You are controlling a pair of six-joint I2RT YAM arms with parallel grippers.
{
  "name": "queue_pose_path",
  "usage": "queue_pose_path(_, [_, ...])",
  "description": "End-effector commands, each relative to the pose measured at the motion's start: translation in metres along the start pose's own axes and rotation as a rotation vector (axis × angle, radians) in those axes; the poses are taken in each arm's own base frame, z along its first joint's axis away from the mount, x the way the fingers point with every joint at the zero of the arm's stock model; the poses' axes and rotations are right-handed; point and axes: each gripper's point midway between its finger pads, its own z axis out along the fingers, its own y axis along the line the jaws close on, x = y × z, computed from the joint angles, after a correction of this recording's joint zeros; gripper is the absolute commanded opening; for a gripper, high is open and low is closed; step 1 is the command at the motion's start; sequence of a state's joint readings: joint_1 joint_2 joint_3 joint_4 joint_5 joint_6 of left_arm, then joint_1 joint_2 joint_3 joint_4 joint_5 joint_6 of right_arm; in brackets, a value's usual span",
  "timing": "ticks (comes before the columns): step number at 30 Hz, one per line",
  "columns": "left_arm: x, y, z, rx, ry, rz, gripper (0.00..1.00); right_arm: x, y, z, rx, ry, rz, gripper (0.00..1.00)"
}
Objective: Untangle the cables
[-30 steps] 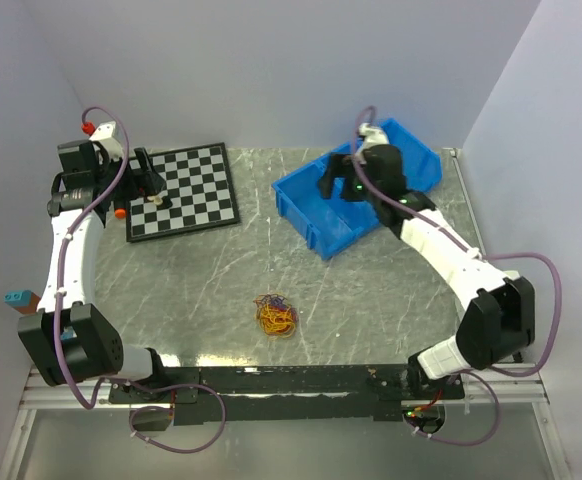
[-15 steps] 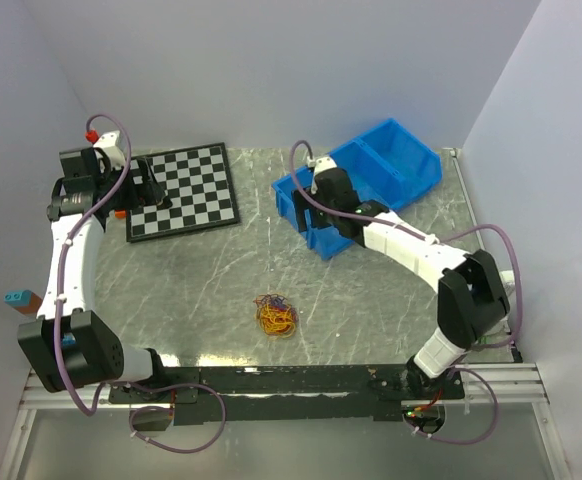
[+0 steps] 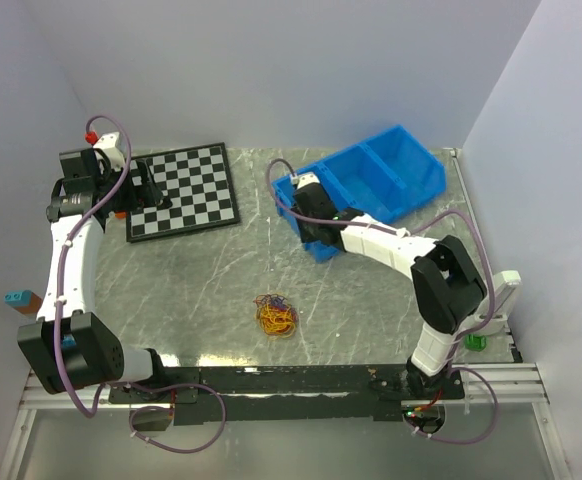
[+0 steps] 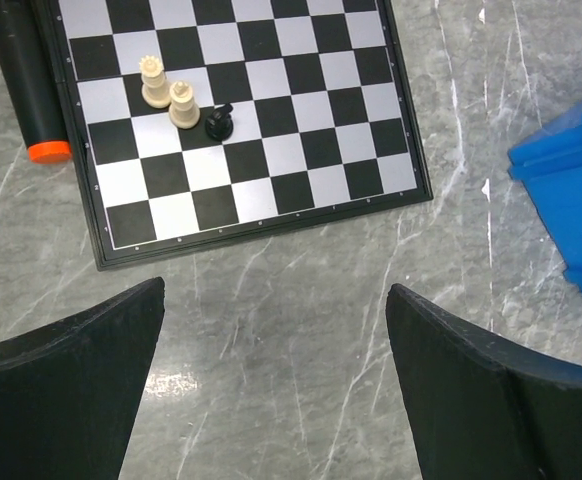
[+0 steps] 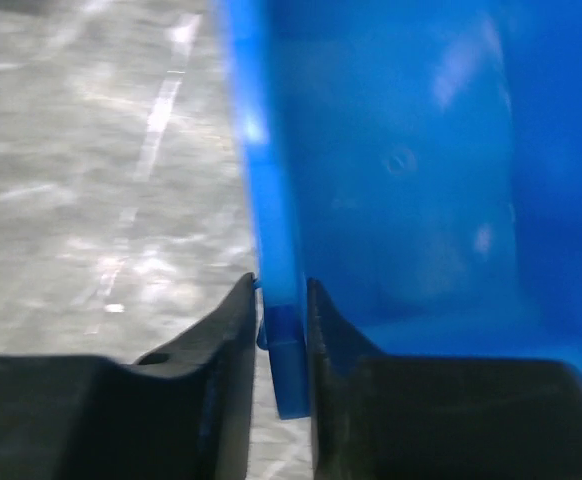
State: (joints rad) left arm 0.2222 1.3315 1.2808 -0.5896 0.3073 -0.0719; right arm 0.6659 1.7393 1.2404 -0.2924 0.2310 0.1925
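Observation:
The cables [image 3: 276, 315] lie as one small tangle of yellow-orange, red and purple loops on the marble table, near the front middle, with no gripper near them. My right gripper [image 3: 309, 215] is at the left end of the blue bin [image 3: 391, 165]. In the right wrist view it [image 5: 281, 290] is shut on the bin's thin blue wall [image 5: 271, 200], one finger on each side. My left gripper [image 4: 276, 290] hangs open over bare table just in front of the chessboard [image 4: 271, 150], holding nothing.
A chessboard [image 3: 186, 190] at the back left carries three chess pieces [image 4: 171, 95]. A black cylinder with an orange cap [image 4: 26, 80] lies along its left edge. A small green object [image 3: 474, 341] sits at the front right, a teal block [image 3: 16, 297] at the far left.
My right gripper has swung left from above the blue bin to its left end and shut on the wall; the bin has shifted slightly. The left arm and the cables have not moved.

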Motion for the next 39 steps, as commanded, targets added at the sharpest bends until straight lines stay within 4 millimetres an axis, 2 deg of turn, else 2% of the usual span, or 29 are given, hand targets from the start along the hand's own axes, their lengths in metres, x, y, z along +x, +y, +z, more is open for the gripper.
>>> queue_pose_path(1, [-0.008,0.002,-0.011,-0.031,-0.042,0.016,0.97,-0.017,0.02,-0.011,0.08,-0.053,0.091,0.13])
queue_pose_path(3, [-0.009,0.003,-0.012,-0.038,-0.045,0.01,0.97,-0.014,0.033,-0.015,0.125,-0.053,0.096,0.06])
queue_pose_path(4, [-0.009,0.003,-0.012,-0.038,-0.044,0.01,0.97,-0.018,0.04,-0.017,0.15,-0.061,0.105,0.07])
queue_pose_path(6, [-0.008,0.004,-0.012,-0.043,-0.041,0.007,0.97,-0.013,0.049,-0.016,0.203,-0.041,0.112,0.1])
queue_pose_path(10, [-0.006,0.006,-0.016,-0.055,-0.043,0.024,0.96,-0.005,0.078,-0.002,0.146,-0.015,0.07,0.12])
queue_pose_path(16, [0.001,0.01,-0.019,-0.079,-0.043,0.05,0.97,-0.014,0.091,-0.002,0.121,-0.031,0.103,0.12])
queue_pose_path(20, [0.006,0.01,-0.016,-0.069,-0.025,0.048,0.97,-0.022,0.108,-0.008,0.145,-0.054,0.132,0.11])
queue_pose_path(27, [0.018,0.0,-0.017,-0.011,0.003,0.057,0.97,-0.033,0.14,-0.012,0.142,-0.067,0.243,0.18])
queue_pose_path(29, [0.024,0.0,-0.017,0.003,0.021,0.095,0.97,-0.036,0.143,-0.013,0.151,-0.068,0.238,0.25])
queue_pose_path(34, [0.044,-0.015,-0.018,0.109,0.076,0.152,0.97,-0.05,0.137,-0.036,0.123,-0.105,0.235,0.59])
queue_pose_path(36, [0.056,-0.028,-0.018,0.178,0.11,0.189,0.97,-0.055,0.13,-0.054,0.094,-0.134,0.233,0.62])
queue_pose_path(39, [0.081,-0.058,-0.019,0.283,0.169,0.278,0.97,-0.047,0.121,-0.085,0.0,-0.144,0.216,0.66])
